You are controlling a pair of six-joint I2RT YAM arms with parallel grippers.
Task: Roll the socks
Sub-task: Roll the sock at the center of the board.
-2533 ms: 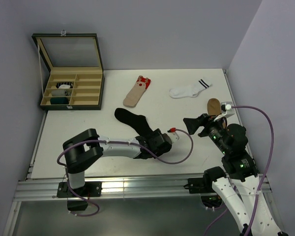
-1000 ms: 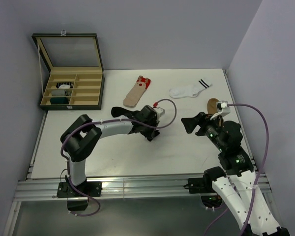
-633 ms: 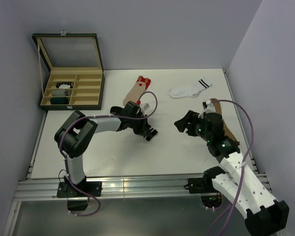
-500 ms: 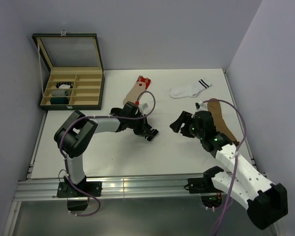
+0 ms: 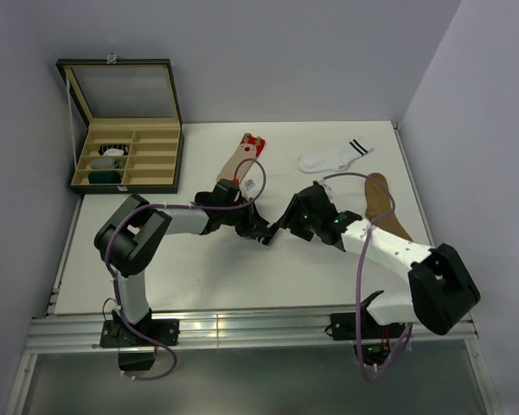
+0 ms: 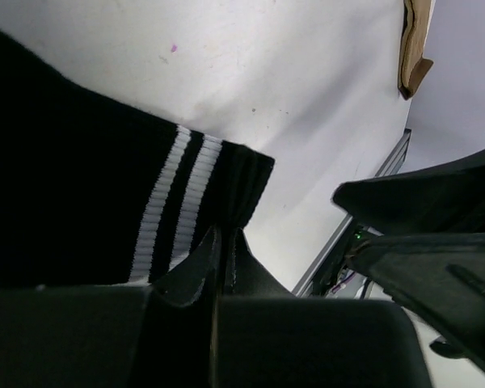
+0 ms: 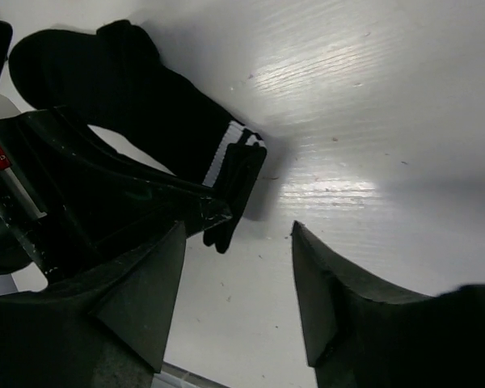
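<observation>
While the black sock point(image 7: 105, 73) is lying flat with its long axis running from the upper left of the right-wrist view down toward centre, its cuff point(image 6: 182, 202), marked by two white stripes, is being pinched and creased by the fully closed left gripper point(image 6: 222, 242). Just right of that cuff end, the right gripper point(image 7: 238, 230) is being held partly open and empty, its jaws facing the cuff.

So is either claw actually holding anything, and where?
The left gripper pinches the black sock by its striped cuff edge. The right gripper, open beside it, holds nothing.
</observation>
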